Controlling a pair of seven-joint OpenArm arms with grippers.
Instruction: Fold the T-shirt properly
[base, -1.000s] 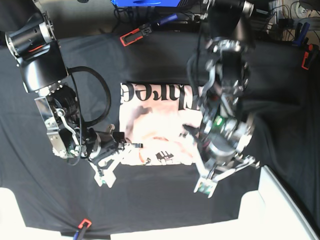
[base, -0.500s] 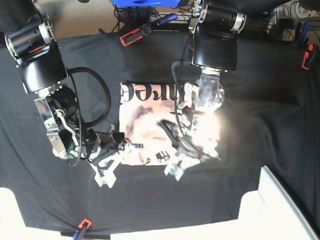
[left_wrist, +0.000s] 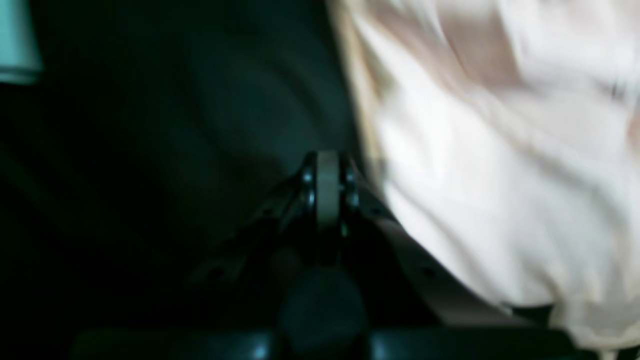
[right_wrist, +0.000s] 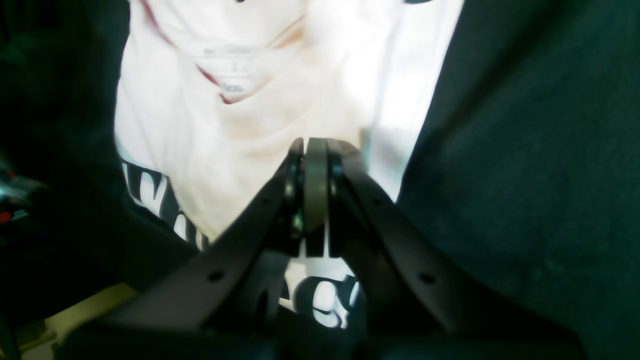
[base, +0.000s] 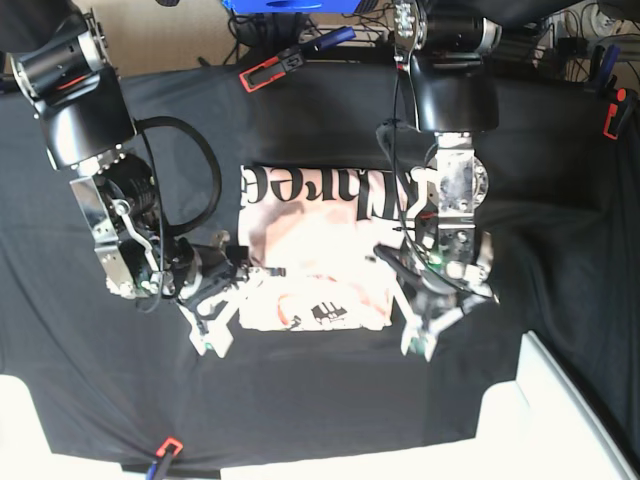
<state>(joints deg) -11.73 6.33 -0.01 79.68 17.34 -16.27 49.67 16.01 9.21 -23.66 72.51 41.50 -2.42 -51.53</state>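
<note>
Folded shirt (base: 315, 255) lies mid-cloth (base: 560, 200), print up, left gripper (base: 418, 340) clenched empty by the middle of its right edge, right gripper (base: 215, 335) clenched empty over its left part.

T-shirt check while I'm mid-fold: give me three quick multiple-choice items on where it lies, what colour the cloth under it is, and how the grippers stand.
1. Where does the T-shirt lie?
A. Between the two arms, mid-table
B. Hanging off the near table edge
C. Draped over one arm

2. What colour is the table cloth beneath it?
A. White
B. Black
C. Blue

3. How do the left gripper and right gripper stand?
A. Both wide open
B. One open, one shut
C. Both shut

Answers:
1. A: the base view shows it as a flat rectangle between the arms.
2. B: dark cloth surrounds the shirt.
3. C: each wrist view shows the fingers pressed together.
</note>
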